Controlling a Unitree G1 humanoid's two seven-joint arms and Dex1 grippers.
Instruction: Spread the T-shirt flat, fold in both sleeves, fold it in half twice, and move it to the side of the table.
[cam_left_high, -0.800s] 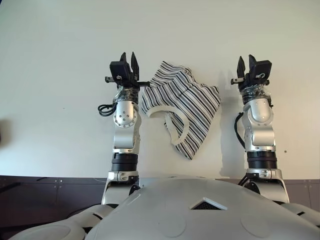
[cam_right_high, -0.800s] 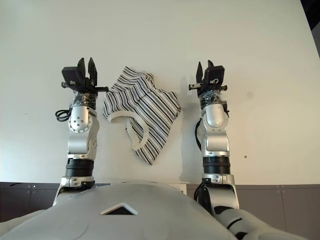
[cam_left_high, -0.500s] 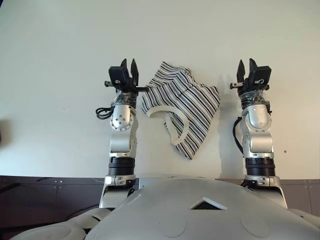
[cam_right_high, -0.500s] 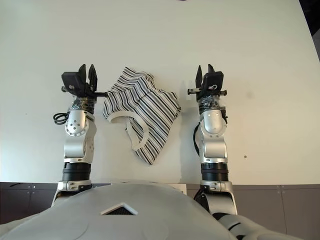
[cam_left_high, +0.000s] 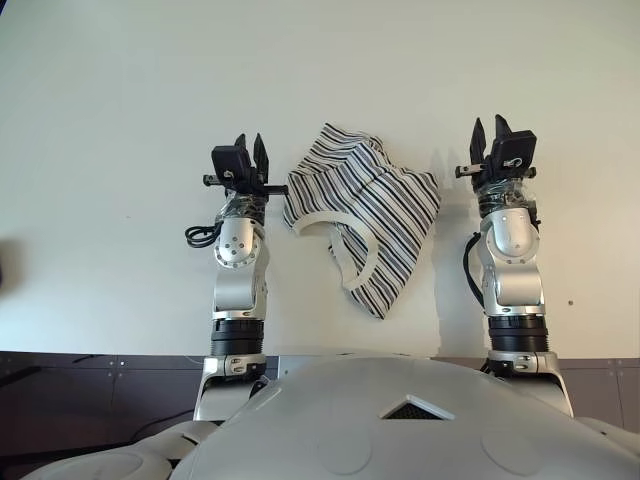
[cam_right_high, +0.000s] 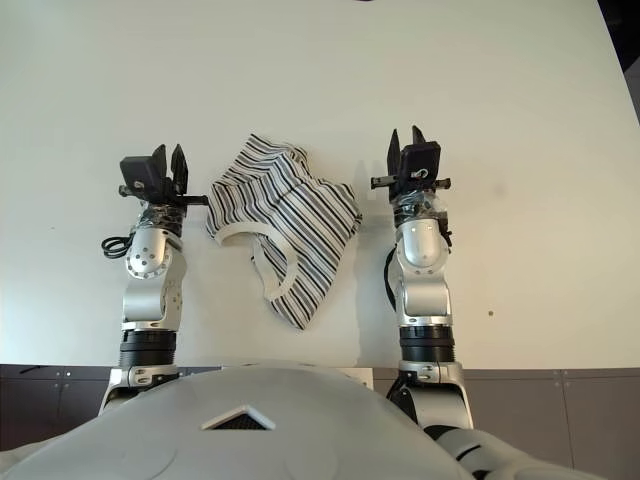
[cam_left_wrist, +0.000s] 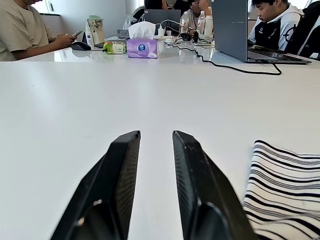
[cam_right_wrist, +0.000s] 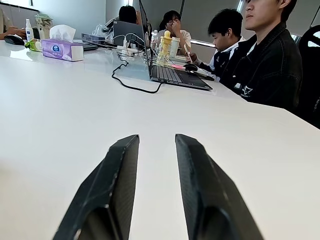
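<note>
Now left claw (cam_left_high: 249, 143) and right claw (cam_left_high: 489, 128) (both parted) flank crumpled T-shirt (cam_left_high: 372, 212).

T-shirt (cam_left_high: 362, 205) 1 | pincers 2: left pincer (cam_left_high: 249, 140), right pincer (cam_left_high: 489, 122) | table (cam_left_high: 120, 90) 1 | tissue box (cam_left_wrist: 142, 45) 1

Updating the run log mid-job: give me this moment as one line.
T-shirt: crumpled on table, not yet spread | left gripper: jaws open, left of shirt | right gripper: jaws open, right of shirt
</note>
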